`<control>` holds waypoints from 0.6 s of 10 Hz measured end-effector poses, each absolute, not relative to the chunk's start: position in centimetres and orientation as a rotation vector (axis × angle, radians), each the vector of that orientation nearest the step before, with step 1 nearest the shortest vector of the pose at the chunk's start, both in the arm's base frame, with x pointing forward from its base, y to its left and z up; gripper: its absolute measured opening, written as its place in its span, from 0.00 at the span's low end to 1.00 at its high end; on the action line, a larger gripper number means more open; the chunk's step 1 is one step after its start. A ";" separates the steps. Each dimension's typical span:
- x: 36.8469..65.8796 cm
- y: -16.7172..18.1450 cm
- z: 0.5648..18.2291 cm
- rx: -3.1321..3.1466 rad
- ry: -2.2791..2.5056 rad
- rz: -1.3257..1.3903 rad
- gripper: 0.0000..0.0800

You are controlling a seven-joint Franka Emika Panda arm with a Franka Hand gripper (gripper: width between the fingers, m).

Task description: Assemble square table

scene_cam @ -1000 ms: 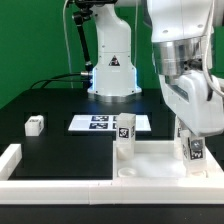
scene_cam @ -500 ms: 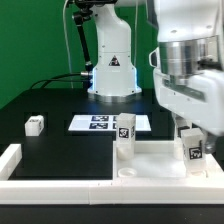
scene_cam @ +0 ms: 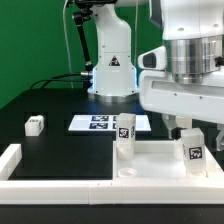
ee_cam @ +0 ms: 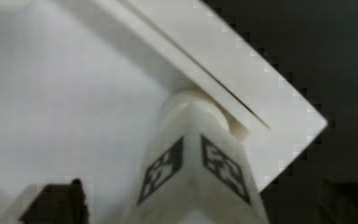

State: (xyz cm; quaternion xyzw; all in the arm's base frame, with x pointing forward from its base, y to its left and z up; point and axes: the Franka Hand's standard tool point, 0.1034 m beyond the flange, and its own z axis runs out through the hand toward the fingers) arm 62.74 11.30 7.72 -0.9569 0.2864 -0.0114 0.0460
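The white square tabletop (scene_cam: pixel 155 162) lies at the front of the black table. Three white tagged legs stand upright on it: one at its far left corner, one partly behind the gripper, one at the exterior view's right (scene_cam: pixel 192 149). My gripper (scene_cam: pixel 194 130) hangs over the right leg, its fingers straddling the leg's top. In the wrist view the gripper (ee_cam: pixel 204 206) is open, with a dark finger on each side of the leg (ee_cam: pixel 202 150) and a gap on at least one side. The tabletop (ee_cam: pixel 69 90) lies beneath. A fourth leg (scene_cam: pixel 35 125) lies loose at the exterior view's left.
The marker board (scene_cam: pixel 100 123) lies flat behind the tabletop. A long white border rail (scene_cam: pixel 12 158) runs along the front and turns up at the exterior view's left. The robot base (scene_cam: pixel 112 75) stands at the back.
The hand has turned about its axis and opened at the right leg. The leg has stayed upright in place.
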 end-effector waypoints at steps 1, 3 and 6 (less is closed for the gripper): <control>62.8 11.3 7.6 -2.978 0.720 -0.055 0.81; 63.3 11.3 7.5 -3.056 0.356 -0.113 0.81; 63.3 11.2 7.5 -3.056 0.361 -0.112 0.66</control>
